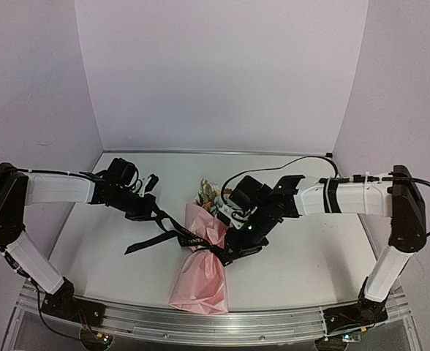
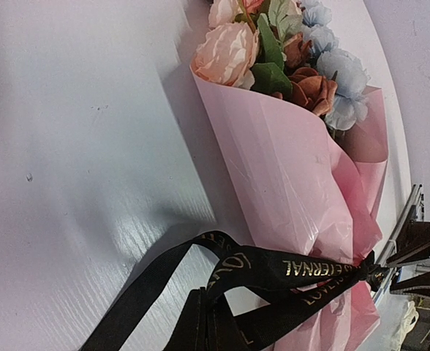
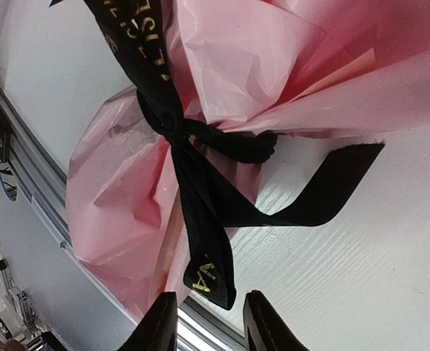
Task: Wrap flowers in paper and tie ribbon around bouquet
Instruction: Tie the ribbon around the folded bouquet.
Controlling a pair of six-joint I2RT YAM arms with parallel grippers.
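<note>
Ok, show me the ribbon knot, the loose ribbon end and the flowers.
Ribbon knot (image 3: 172, 135): right wrist view, on the tight crossing itself.
Loose ribbon end (image 3: 350, 157): right wrist view, near its flat cut tip.
Flowers (image 2: 226, 51): left wrist view, on the big peach bloom.

Stems of the flowers (image 2: 229, 51) are hidden inside the paper (image 2: 288, 168). The ribbon (image 2: 288, 269) runs off the edge of the left wrist view. Overhead, the left gripper (image 1: 151, 212) fingertips are too small to resolve; those of the right gripper (image 3: 209, 303) seem lost against the black knot.
</note>
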